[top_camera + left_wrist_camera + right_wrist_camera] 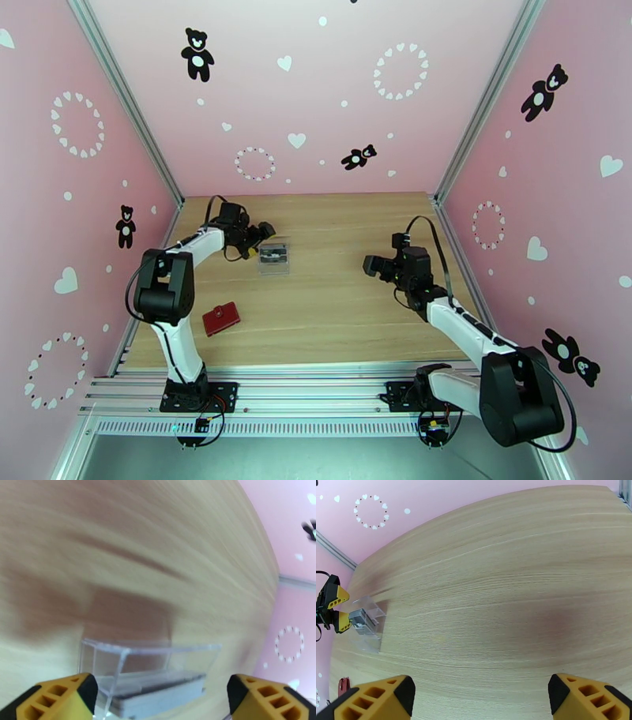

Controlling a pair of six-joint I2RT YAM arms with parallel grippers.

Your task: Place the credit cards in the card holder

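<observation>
Left hand (162, 691) open, facing clear case (273, 259) with credit cards (156, 701) inside; my right hand (480, 695) open over bare counter (493, 578). Card holder (221, 318) shut, near-left. Nothing loaded yet.

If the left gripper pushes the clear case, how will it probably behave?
The clear case shows straight edges and flat walls, so probably stiff, not floppy. It lies low on the smooth table, so it likely slides rather than tips.
</observation>
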